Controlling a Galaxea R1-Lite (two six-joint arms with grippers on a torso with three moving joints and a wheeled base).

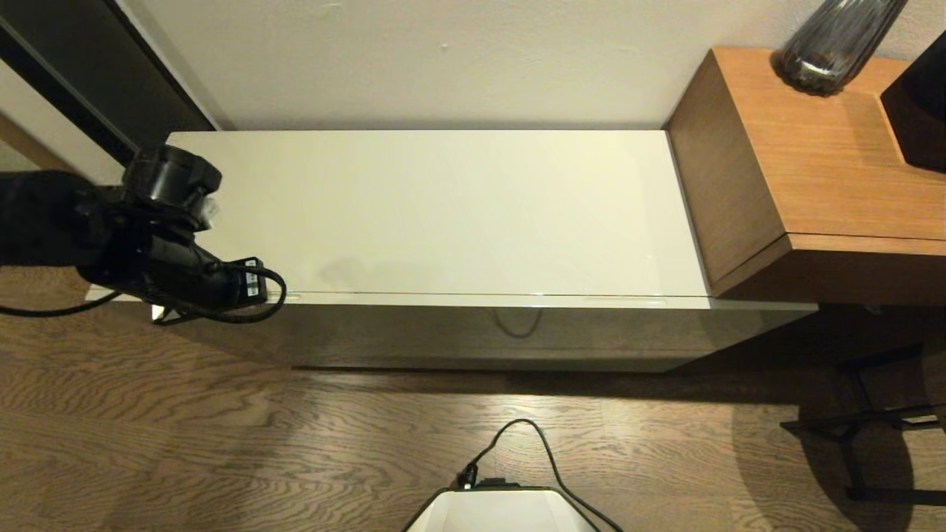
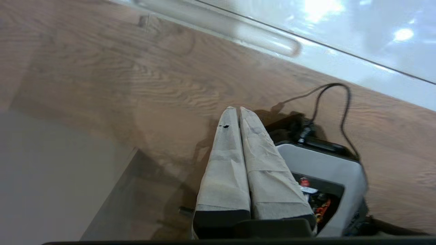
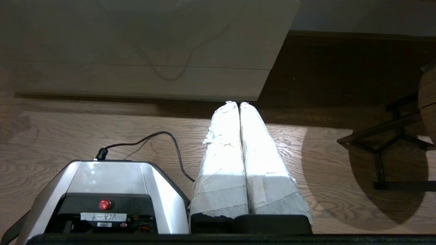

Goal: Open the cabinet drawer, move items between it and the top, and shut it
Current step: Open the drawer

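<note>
Jaws shut: both tape-wrapped grippers (image 2: 238, 109) (image 3: 238, 103); glossy flat drawer (image 1: 480, 329) closed.

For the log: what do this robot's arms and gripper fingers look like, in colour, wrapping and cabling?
The left arm is glossy black with rounded joint housings, a small white label and a black cable looping off it. The left gripper and the right gripper each have two long tapered fingers wrapped in wrinkled off-white tape over black bases.
</note>
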